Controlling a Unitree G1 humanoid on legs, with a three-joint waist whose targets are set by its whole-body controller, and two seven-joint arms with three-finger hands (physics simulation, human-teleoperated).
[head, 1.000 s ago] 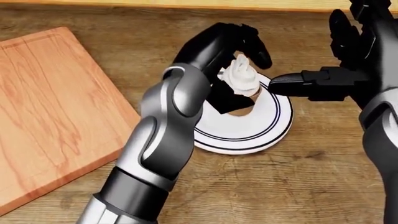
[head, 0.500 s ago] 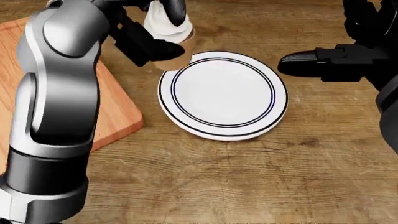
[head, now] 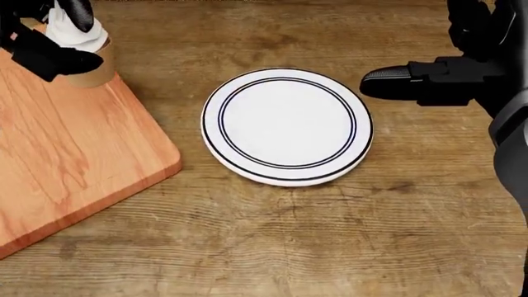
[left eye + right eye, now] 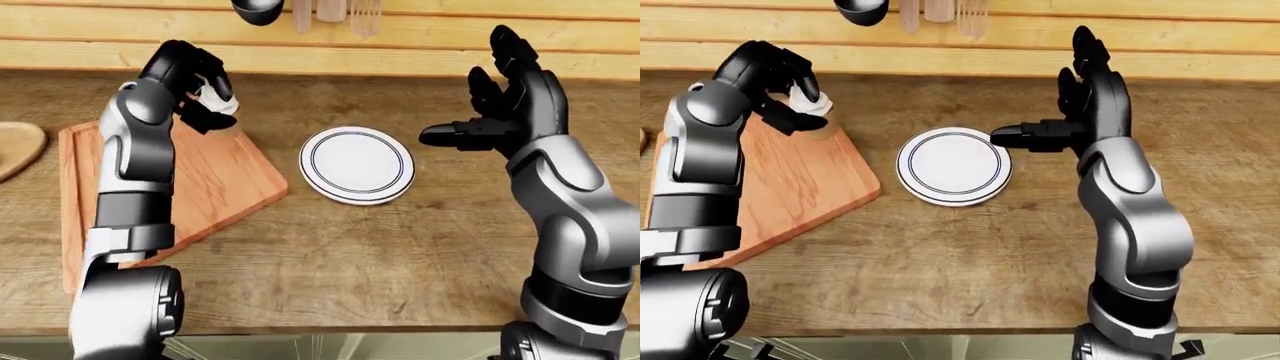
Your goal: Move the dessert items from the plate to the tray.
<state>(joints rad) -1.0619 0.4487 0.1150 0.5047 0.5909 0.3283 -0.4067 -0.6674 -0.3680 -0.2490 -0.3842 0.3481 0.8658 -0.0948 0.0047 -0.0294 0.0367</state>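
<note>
A frosted cupcake [image 3: 80, 46], white swirl over a tan paper cup, is held in the left hand [image 4: 195, 86], whose dark fingers are closed round it. The cupcake is seen over the far right corner of the wooden cutting board [image 3: 74, 154], which serves as the tray; whether its base touches the board cannot be told, since the fingers cover part of it. In the head view the board lies along the left part of the wooden countertop [image 3: 330, 247], its near right corner pointing toward the plate [image 3: 287, 125].

The white plate, ringed with two thin dark lines, is set near the middle of the countertop, just beside the board's right edge and apart from it. Nothing is carried on it.

The right hand [image 4: 500, 124] is held above the countertop to the right of the plate, fingers spread wide. One finger [image 3: 396, 81] is stretched level toward the plate's far right rim without touching it, and the others are pointed upward. Nothing is gripped in it.

In the left-eye view a rounded wooden piece [image 4: 15, 146] is seen at the countertop's left edge, a narrow gap apart from the board; what it is cannot be told. Along the far edge of the countertop a wall of pale wooden planks [image 4: 400, 45] is seen, and utensils [image 4: 330, 11] are hung against it, among them a dark ladle bowl [image 4: 258, 9].
</note>
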